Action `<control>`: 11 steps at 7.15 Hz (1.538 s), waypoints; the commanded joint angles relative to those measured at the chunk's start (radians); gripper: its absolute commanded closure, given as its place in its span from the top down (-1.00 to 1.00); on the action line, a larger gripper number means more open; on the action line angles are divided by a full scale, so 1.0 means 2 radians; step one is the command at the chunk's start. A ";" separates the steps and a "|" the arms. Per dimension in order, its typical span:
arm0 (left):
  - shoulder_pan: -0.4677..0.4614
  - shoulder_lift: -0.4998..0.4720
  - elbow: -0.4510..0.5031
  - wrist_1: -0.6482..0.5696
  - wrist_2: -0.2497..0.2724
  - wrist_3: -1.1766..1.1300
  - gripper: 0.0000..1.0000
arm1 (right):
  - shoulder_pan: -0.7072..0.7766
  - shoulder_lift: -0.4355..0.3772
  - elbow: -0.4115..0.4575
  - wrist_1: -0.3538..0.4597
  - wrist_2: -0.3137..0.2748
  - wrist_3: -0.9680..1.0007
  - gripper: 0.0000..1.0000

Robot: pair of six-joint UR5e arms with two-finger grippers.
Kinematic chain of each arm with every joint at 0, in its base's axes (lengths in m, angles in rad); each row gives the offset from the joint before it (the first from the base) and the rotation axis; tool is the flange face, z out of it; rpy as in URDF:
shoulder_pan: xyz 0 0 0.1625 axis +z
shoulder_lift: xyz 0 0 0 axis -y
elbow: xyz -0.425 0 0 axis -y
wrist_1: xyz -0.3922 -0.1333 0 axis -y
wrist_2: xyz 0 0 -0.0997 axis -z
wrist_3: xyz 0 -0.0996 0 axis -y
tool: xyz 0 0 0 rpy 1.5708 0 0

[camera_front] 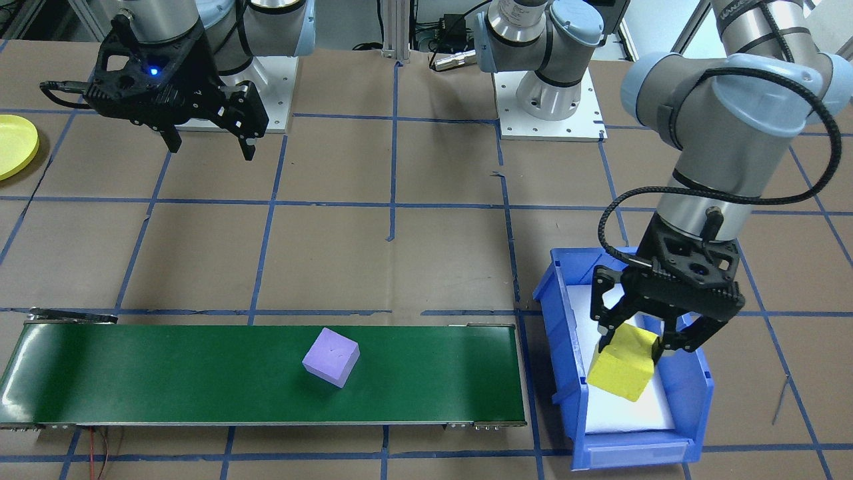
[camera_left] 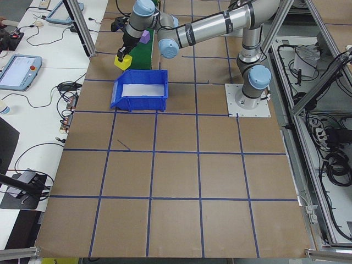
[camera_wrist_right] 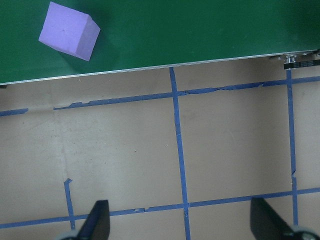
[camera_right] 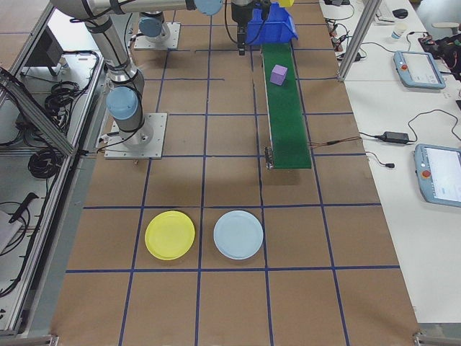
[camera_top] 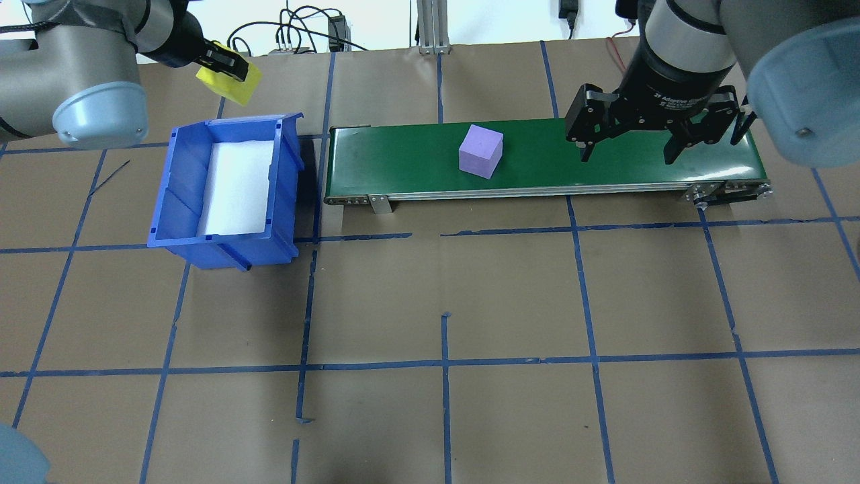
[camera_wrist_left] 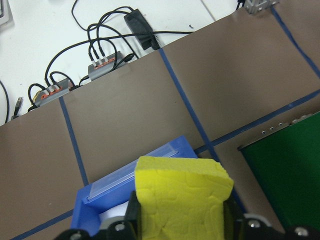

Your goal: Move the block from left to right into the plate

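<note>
- Left gripper [camera_front: 632, 347]: jaws clamped on yellow block [camera_front: 623, 363], raised above blue bin [camera_front: 693, 400].
- Right gripper [camera_front: 210, 143]: jaws spread, empty (1 purple block [camera_front: 330, 357] on green belt [camera_front: 166, 373]).
- Yellow plate [camera_right: 169, 235]: on worktop [camera_top: 470, 302], well apart.

Brown table [camera_top: 510, 302] gridded with blue tape [camera_top: 445, 363] (white benches [camera_right: 403, 144] alongside).

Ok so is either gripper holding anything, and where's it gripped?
The left gripper holds the yellow block, its fingers pinching two opposite sides near the top, above the blue bin. The right gripper is open and empty.
</note>
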 commanded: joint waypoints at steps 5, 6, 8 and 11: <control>-0.080 -0.050 -0.036 0.003 0.003 -0.027 -0.44 | 0.000 0.000 0.000 0.000 0.000 0.000 1.00; -0.080 -0.056 -0.038 0.003 0.004 -0.027 -0.44 | 0.000 0.000 0.000 0.000 0.000 0.000 1.00; -0.080 -0.054 -0.036 0.003 0.009 -0.029 0.99 | 0.000 0.000 0.000 0.000 0.000 0.000 1.00; -0.080 -0.040 -0.032 -0.005 0.022 -0.045 1.00 | 0.000 0.000 0.000 0.000 0.000 0.000 1.00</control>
